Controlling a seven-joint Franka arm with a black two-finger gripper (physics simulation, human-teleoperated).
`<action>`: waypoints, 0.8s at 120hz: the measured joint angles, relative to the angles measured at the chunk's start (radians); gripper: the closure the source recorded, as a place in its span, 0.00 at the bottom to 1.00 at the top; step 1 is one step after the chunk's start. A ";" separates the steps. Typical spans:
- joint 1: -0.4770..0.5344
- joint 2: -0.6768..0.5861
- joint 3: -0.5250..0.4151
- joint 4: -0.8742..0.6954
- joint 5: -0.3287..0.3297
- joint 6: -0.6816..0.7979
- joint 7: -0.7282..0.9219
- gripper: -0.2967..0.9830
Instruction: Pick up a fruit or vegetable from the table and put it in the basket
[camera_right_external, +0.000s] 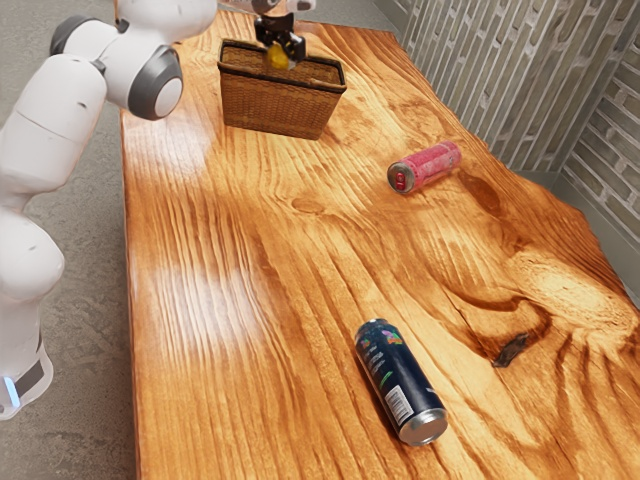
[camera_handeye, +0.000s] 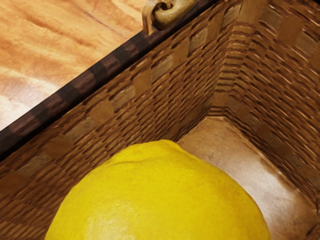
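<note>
Exterior view: our pincer (camera_right_external: 280, 61) grips a yellow lemon (camera_right_external: 277, 55), one finger to each side, at the basket's (camera_right_external: 275, 105) open top. Red can (camera_right_external: 432, 165) and dark can (camera_right_external: 398, 375) lie well apart on the wooden surface (camera_right_external: 225, 215) (both on their sides).

Wrist view: adds the basket's interior, woven walls and smooth brown floor (camera_handeye: 250, 165) beyond our lemon, plus a curled tan piece (camera_handeye: 175, 14) by the rim (we can't name it).
</note>
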 joint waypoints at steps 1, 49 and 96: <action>0.000 0.001 0.000 0.000 0.000 0.001 0.000 0.52; 0.041 0.059 -0.045 0.000 -0.008 0.032 0.001 0.44; -0.310 -0.387 -0.124 0.020 0.128 -0.480 0.007 0.27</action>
